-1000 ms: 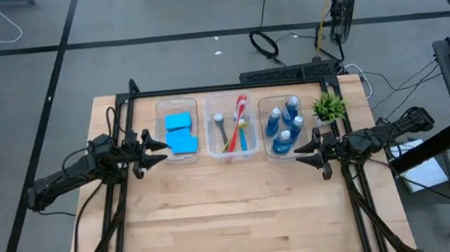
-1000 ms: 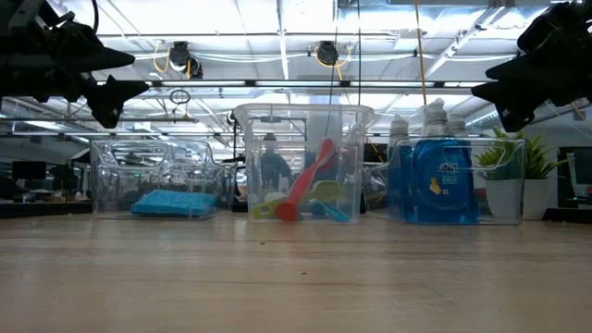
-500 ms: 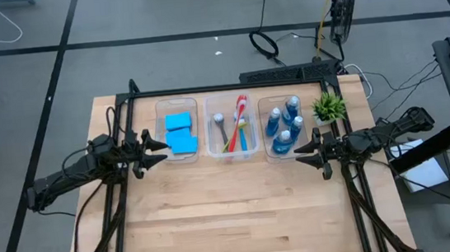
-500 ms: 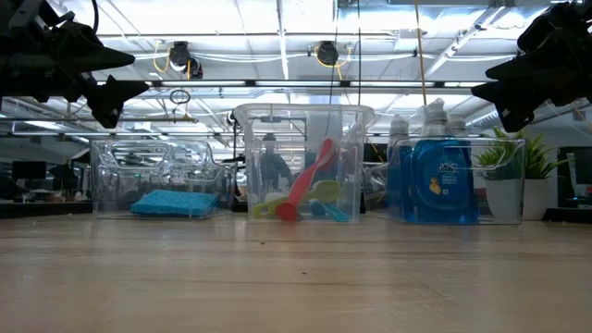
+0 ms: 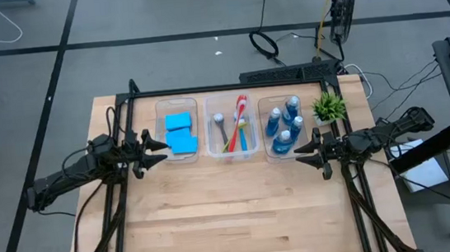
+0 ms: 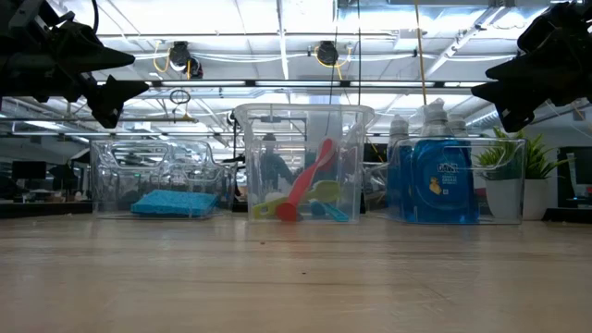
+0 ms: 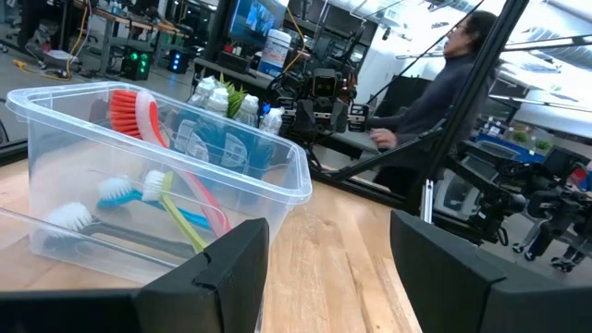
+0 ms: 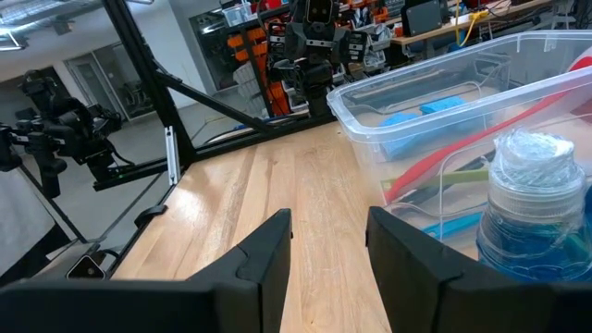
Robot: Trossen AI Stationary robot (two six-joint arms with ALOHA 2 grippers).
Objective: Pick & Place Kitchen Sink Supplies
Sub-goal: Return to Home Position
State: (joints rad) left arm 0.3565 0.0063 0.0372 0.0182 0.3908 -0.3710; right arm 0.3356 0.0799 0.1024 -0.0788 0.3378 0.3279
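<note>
Blue sponges [image 5: 179, 134] lay in left clear bin [image 5: 175, 101], brushes [image 5: 236, 129] in middle bin [image 5: 227, 98], blue bottles [image 5: 284, 124] in right bin [image 5: 261, 106], all upper centre, left gripper [image 5: 159, 151] just left of them, right gripper [image 5: 300, 153] at their lower right, both jaws apart, empty.

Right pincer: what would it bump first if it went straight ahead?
Probably nothing soon: the right pincer points over bare table, passing beside the right bin. Far across is the left pincer, though height is unclear.
</note>
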